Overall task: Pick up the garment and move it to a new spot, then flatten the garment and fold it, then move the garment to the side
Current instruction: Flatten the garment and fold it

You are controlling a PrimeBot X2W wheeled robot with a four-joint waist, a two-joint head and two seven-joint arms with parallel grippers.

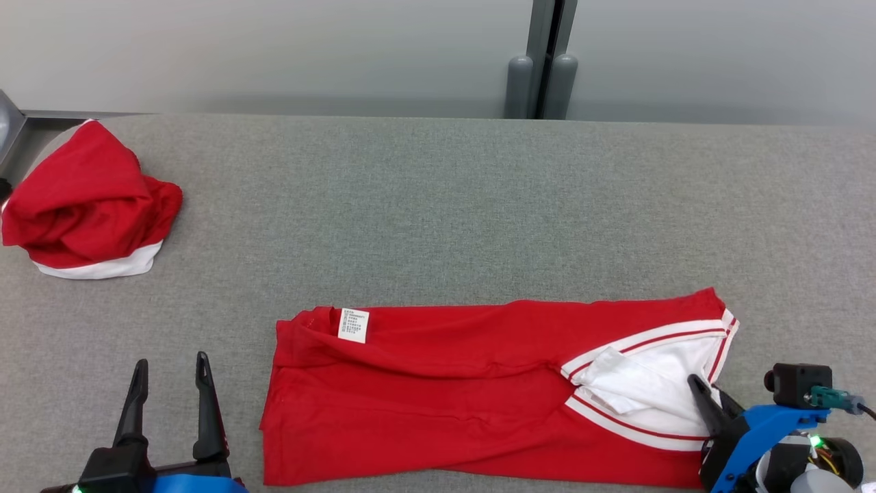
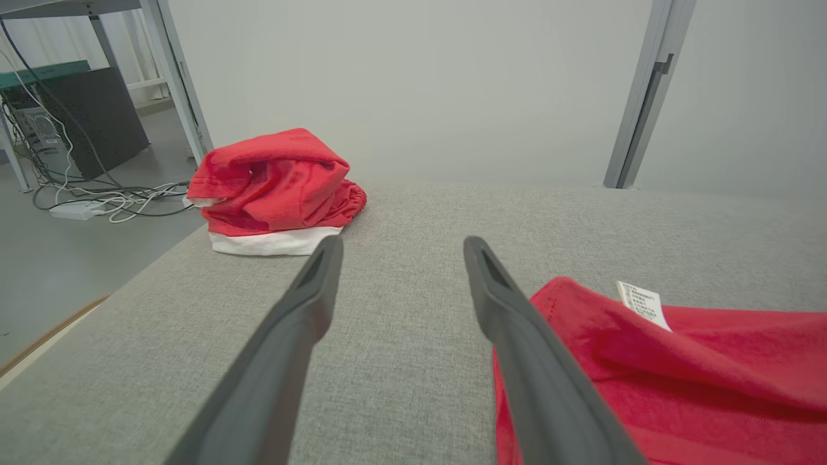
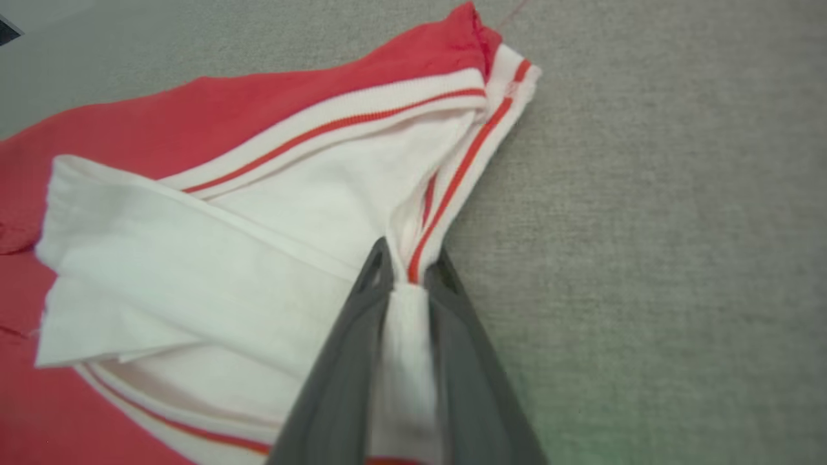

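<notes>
Right gripper [image 3: 408,271] pinches the folded red-and-white fabric garment [image 1: 438,390] at its right end. Long axis runs left toward spread, empty left gripper [image 1: 171,363].

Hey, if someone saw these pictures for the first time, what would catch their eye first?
The long red garment stretched along the near edge of the grey table, with white striped trim at its right end. The right gripper is pinched shut on that trim. Next, a crumpled red bundle at the table's far left corner.

Left pincer [image 1: 172,361] wide; right pincer [image 3: 411,258] clamped (tips close).
</notes>
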